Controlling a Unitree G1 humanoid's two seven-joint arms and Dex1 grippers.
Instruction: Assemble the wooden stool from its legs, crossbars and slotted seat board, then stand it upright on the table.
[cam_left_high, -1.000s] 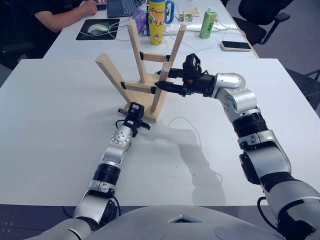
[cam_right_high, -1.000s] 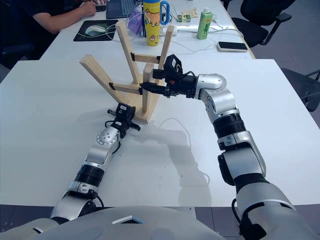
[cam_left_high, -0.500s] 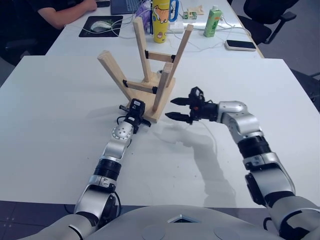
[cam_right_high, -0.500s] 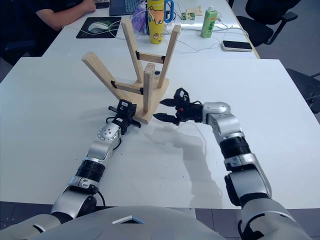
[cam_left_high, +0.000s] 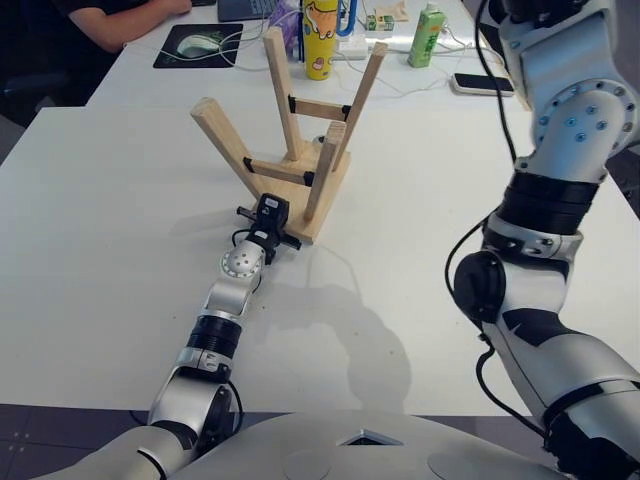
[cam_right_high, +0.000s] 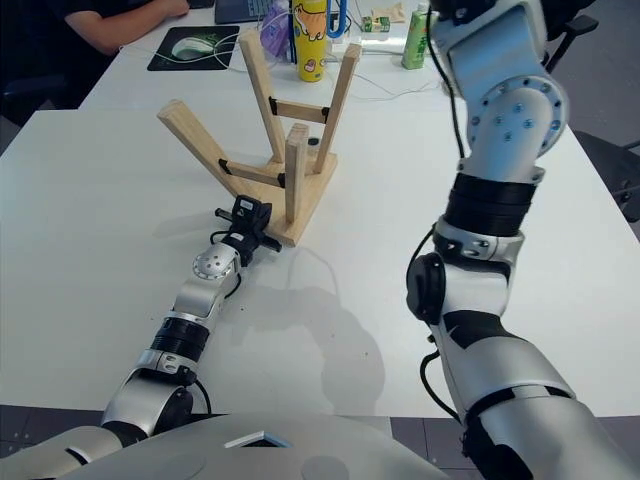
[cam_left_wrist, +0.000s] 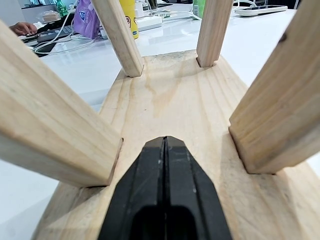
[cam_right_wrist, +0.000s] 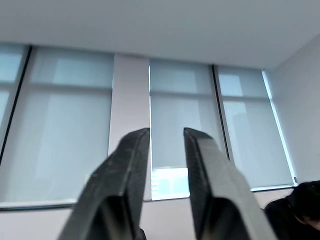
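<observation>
The wooden stool (cam_left_high: 300, 170) stands upside down on the white table (cam_left_high: 120, 250), its legs pointing up, with black-ended crossbars (cam_left_high: 318, 109) between them. Its seat board (cam_left_high: 332, 192) lies flat on the table. My left gripper (cam_left_high: 268, 214) is shut at the board's near edge, between two legs. In the left wrist view its joined fingertips (cam_left_wrist: 165, 143) sit against the underside of the seat board (cam_left_wrist: 175, 90), with nothing between them. My right arm (cam_left_high: 560, 110) is raised high at the right. My right gripper (cam_right_wrist: 166, 137) is open and empty, pointing at ceiling and windows.
On the table behind stand a yellow mug (cam_left_high: 322, 35), a green carton (cam_left_high: 427, 30), a phone (cam_left_high: 480, 82) and a mouse on a black pad (cam_left_high: 200, 45), where a person sits. The white table has free room in front of and to the right of the stool.
My right arm has left the stool's legs, drawn back to the right of the stool, then swung up high. The left gripper and the stool have stayed put.
</observation>
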